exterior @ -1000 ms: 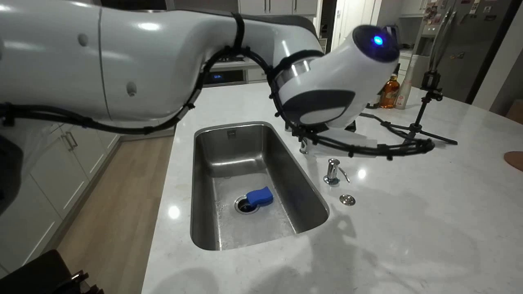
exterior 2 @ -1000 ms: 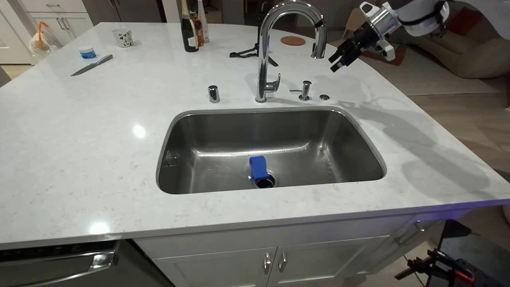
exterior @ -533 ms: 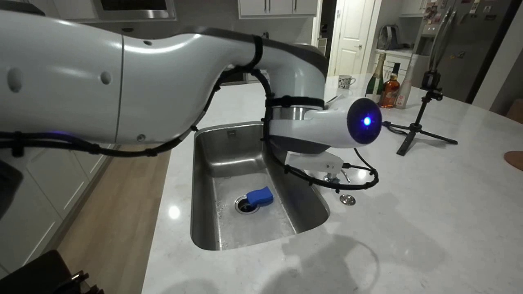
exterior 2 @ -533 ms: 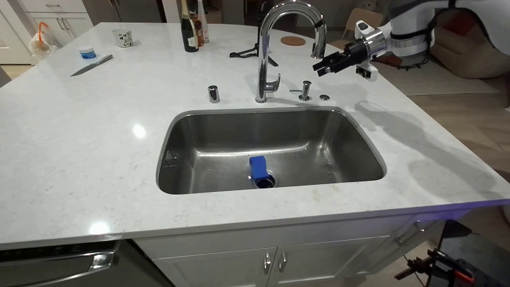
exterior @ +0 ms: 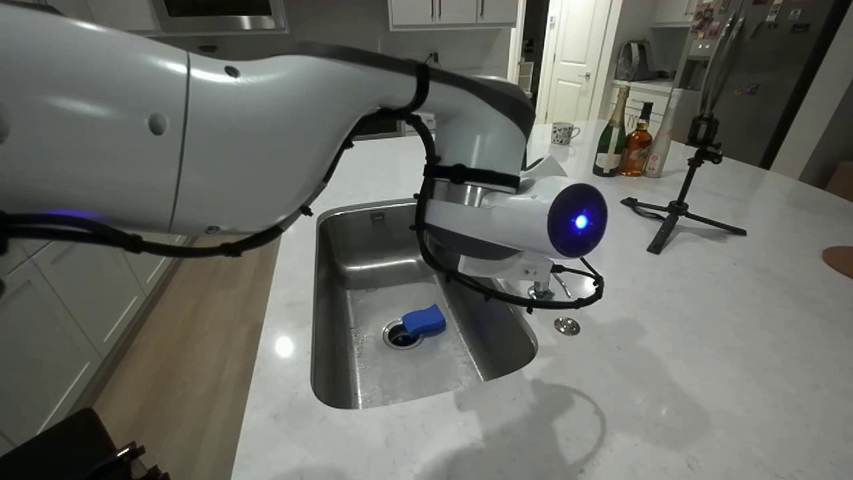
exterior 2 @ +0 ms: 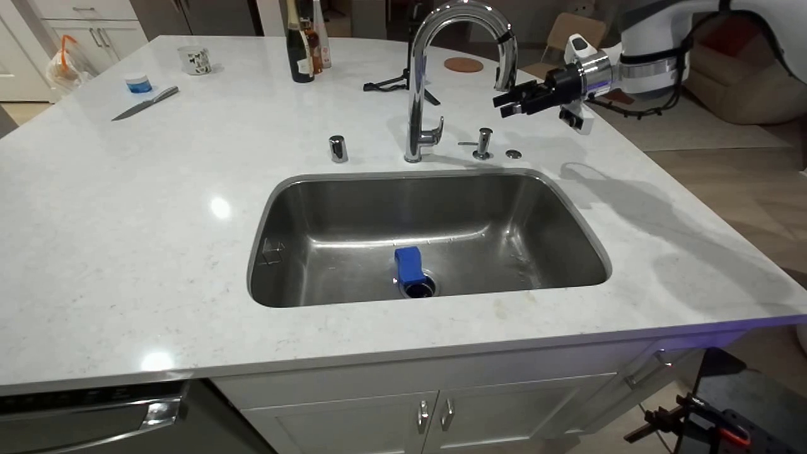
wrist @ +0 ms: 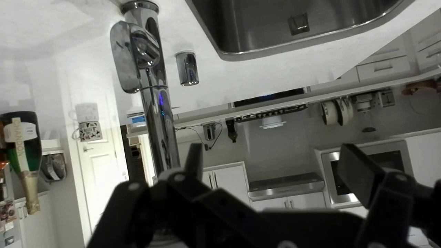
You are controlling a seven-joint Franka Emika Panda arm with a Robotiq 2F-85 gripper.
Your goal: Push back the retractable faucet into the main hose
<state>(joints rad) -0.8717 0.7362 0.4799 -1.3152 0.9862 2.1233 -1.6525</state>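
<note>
The main hose is the tall chrome faucet neck (exterior 2: 416, 94), arched over the counter behind the sink. It also shows in the wrist view (wrist: 160, 117). The retractable faucet, the silvery spray head (exterior 2: 506, 66), hangs at the neck's free end, pointing down. It does not show in the wrist view. My gripper (exterior 2: 501, 106) is at the spray head's lower end, slightly below it in that exterior view. I cannot tell whether they touch. In the wrist view my fingers (wrist: 275, 165) are wide apart with nothing between them. My arm hides the faucet and the gripper in an exterior view.
A steel sink (exterior 2: 429, 174) holds a blue object (exterior 2: 410, 265) by the drain. A chrome dispenser (exterior 2: 483, 144) stands below my gripper, and a chrome cap (exterior 2: 338, 149) left of the faucet. Bottles (exterior: 636, 143) and a black tripod (exterior: 678, 207) stand farther back.
My gripper has moved left toward the spray head and turned more level, mostly in the first half second. Since then it has shifted only slightly. The faucet neck stands where it was.
</note>
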